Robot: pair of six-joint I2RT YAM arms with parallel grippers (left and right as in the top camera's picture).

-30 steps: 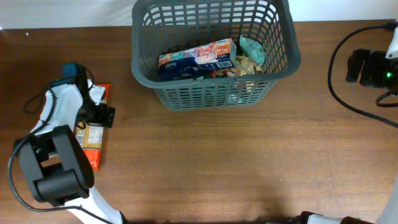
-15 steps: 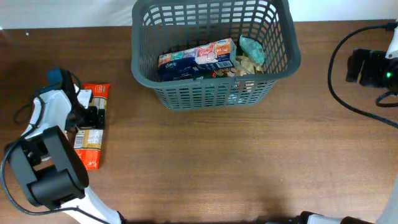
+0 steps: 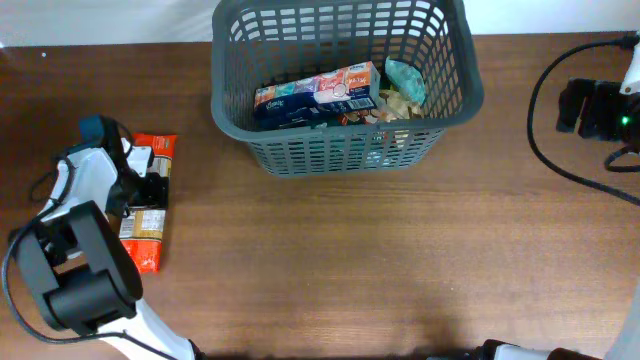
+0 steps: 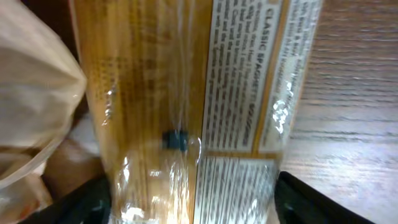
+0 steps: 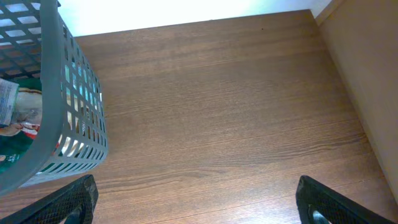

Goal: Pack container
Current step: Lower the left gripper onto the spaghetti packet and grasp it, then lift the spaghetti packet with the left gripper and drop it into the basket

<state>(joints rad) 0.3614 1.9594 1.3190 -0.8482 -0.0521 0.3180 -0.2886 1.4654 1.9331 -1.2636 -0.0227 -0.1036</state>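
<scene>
The dark grey basket (image 3: pixel 345 155) stands at the back centre of the table; its wall also shows in the right wrist view (image 5: pixel 68 93). A long spaghetti packet (image 3: pixel 146 228), orange with a clear window, lies flat at the left. My left gripper (image 3: pixel 140 190) is low over its middle. In the left wrist view the packet (image 4: pixel 186 93) fills the gap between the spread fingers (image 4: pixel 193 205), which sit at its two long edges. My right gripper (image 3: pixel 588 108) is at the far right edge, open and empty over bare wood (image 5: pixel 196 205).
The basket holds a colourful tissue box (image 3: pixel 318 92), a teal packet (image 3: pixel 405 78) and other packets. A pale crinkled wrapper (image 4: pixel 31 93) lies beside the spaghetti. Black cables (image 3: pixel 545 130) loop at the right. The table's right edge (image 5: pixel 348 93) is near the right gripper.
My left gripper moved left over the spaghetti packet, uncovering its orange top end, then barely shifted. The packet stays flat on the table. The right arm has not moved.
</scene>
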